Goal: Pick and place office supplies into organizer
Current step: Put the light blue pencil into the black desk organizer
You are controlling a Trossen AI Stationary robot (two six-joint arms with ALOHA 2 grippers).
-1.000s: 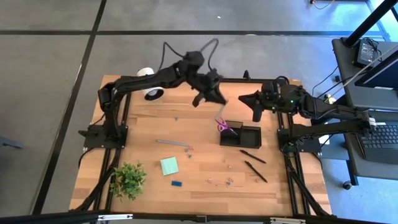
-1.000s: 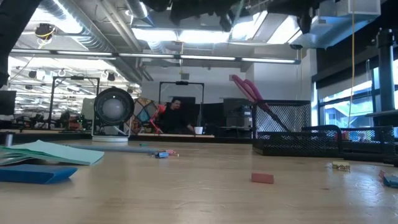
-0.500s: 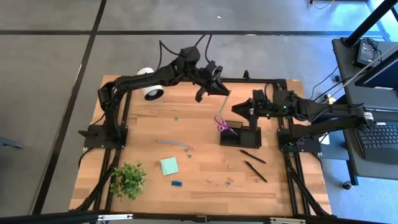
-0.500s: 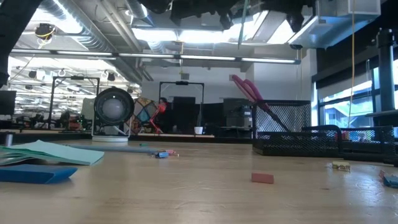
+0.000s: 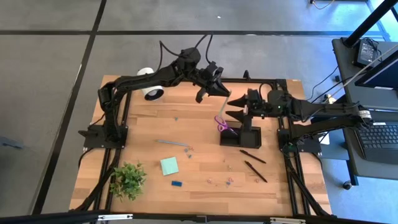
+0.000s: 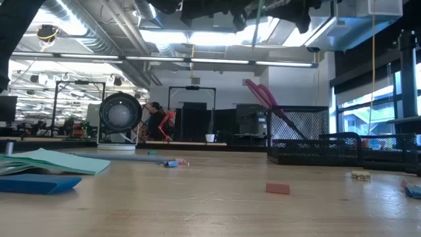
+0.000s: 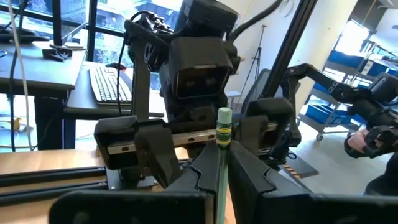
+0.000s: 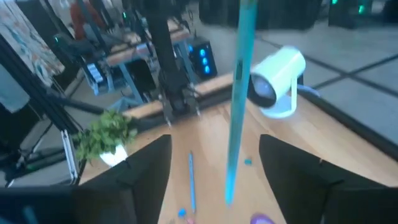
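From above, the light wooden desk [image 5: 149, 118] shows, from left to right, a small green potted plant [image 5: 128, 179], a white cylinder [image 5: 148, 84] at the far edge, a thin grey pen [image 5: 171, 143], a light green square notepad [image 5: 169, 165], a tiny blue block [image 5: 176, 183], a scatter of tiny clips [image 5: 221, 182], the small black mesh organizer [image 5: 240, 134] with purple-handled scissors [image 5: 222, 123] standing in it, and two black pens [image 5: 254, 163] lying just beside it. The left hand [image 5: 212, 84] hangs above the far side of the desk, pinched shut on a thin grey-green pen [image 5: 222, 94] that slants down toward the open right hand [image 5: 238, 107], whose fingers straddle the pen above the organizer. Only the left wrist view shows the pen's green-and-yellow banded end clamped between the fingers [image 7: 200, 177]. The right wrist view shows the pen passing between its spread fingers [image 8: 144, 165] without touching them. The level view alone shows the organizer's mesh walls. No writing can be read anywhere.
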